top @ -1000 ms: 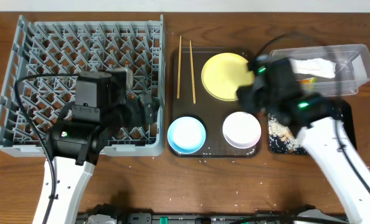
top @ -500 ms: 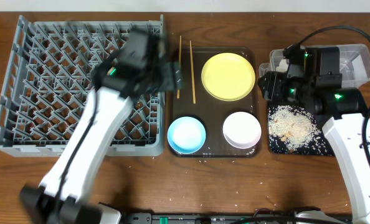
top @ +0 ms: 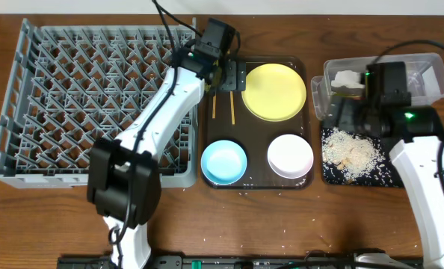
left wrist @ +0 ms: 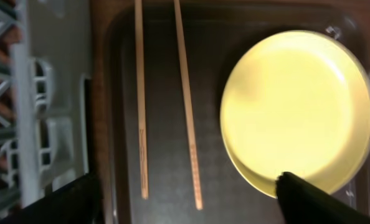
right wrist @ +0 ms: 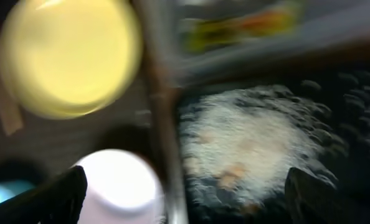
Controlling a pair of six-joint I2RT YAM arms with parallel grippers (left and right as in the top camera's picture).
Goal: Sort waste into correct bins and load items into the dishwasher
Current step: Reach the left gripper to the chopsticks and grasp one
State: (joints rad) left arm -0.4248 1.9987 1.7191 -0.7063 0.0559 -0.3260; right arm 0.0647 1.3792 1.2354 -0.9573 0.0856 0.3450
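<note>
Your left gripper (left wrist: 194, 202) hangs with jaws spread, empty, over the thin wooden chopsticks (left wrist: 141, 106) — two straight sticks lying parallel along the dark brown tray's (top: 256, 134) left edge, beside the round, smooth yellow plate (left wrist: 294, 106). Your right gripper (right wrist: 194, 199) is released too, above grainy whitish rice (right wrist: 247, 149) in the glossy black tray (top: 390, 176).
</note>
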